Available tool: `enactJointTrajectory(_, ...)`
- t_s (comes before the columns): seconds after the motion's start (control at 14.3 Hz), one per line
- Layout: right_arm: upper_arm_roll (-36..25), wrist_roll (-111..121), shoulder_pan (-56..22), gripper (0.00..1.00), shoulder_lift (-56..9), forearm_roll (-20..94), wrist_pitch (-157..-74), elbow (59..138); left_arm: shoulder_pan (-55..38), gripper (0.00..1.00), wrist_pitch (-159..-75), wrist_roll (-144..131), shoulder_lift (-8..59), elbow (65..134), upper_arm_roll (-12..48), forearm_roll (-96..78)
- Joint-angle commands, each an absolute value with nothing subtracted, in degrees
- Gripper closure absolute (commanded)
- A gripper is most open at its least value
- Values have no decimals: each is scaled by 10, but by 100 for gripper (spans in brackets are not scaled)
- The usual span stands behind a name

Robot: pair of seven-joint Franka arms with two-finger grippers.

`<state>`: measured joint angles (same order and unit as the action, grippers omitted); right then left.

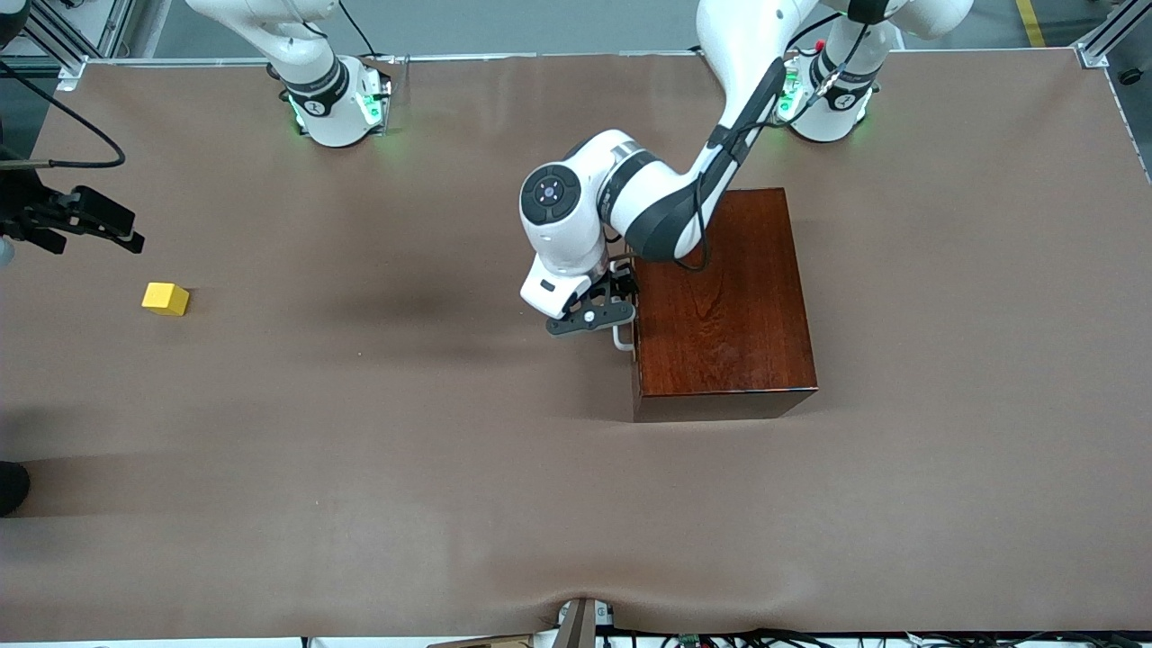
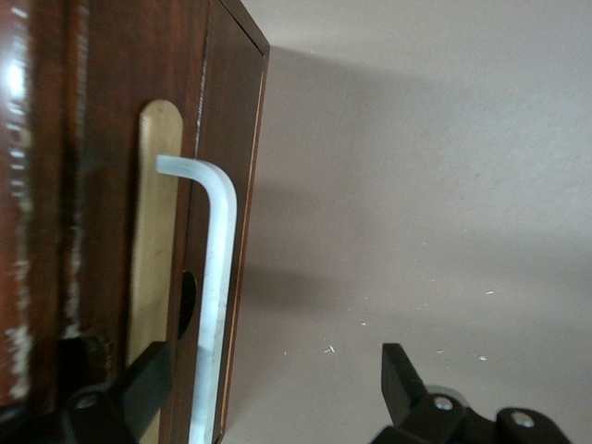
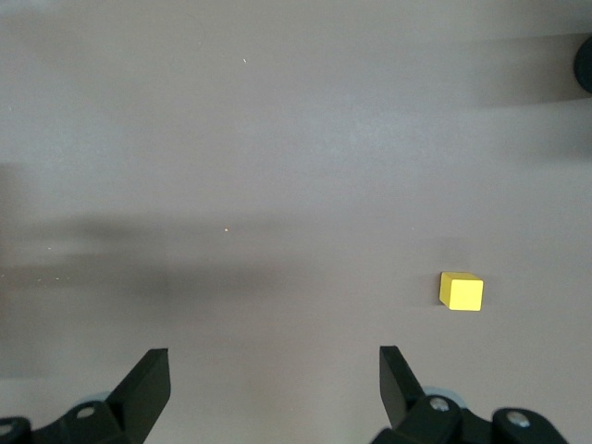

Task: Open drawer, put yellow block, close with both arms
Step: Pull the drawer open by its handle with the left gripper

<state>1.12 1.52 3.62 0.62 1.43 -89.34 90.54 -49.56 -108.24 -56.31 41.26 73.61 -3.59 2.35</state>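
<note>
Drawer front point(image 2: 111, 231) of dark reddish-brown wood sits flush in the glossy dark mahogany box point(image 1: 724, 306), so the drawer is shut. The box stands on the brown-covered bench point(image 1: 405, 432) toward the left arm's end, with its drawer face turned toward the right arm's end. A white U-shaped handle point(image 2: 215, 296) stands out from that face over a pale wooden strip point(image 2: 155, 231).

The left arm reaches down from its base to the drawer face, and its black two-finger pincer point(image 1: 605, 304) is at the handle. In the left wrist view the left pincer point(image 2: 268, 388) is spread wide, with one finger point(image 2: 139, 388) against the drawer face beside the pale strip and the other finger point(image 2: 407, 384) out over the bare bench. The handle's bar runs between the two fingers, nearer the first one, and neither finger presses on it, so the pincer grips nothing.

A small bright yellow block point(image 1: 166, 299) lies on the bench toward the right arm's end, well apart from the box. The right arm's black pincer point(image 1: 94, 219) hangs in the air above the bench near the block. In the right wrist view the right pincer point(image 3: 275, 384) is wide open and empty, and the yellow block point(image 3: 461, 291) lies on the bare bench clear of both fingers.
</note>
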Motion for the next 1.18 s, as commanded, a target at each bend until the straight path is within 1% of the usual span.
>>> enactJointTrajectory(0.0,10,15,32,0,5,15,-891,900,-501,0,-1078,-551,434,722,-40,22)
enactJointTrajectory(0.49,10,15,32,0,5,16,-891,901,-509,0,-1107,-552,446,721,-40,21)
enactJointTrajectory(0.77,10,15,32,0,5,16,-891,900,-509,0,-1181,-557,447,720,-26,18)
enactJointTrajectory(0.98,10,15,33,0,5,16,-891,901,-509,0,-1208,-560,453,720,-11,16)
enactJointTrajectory(1.11,10,15,33,0,5,16,-891,900,-510,0,-1241,-560,457,720,-7,16)
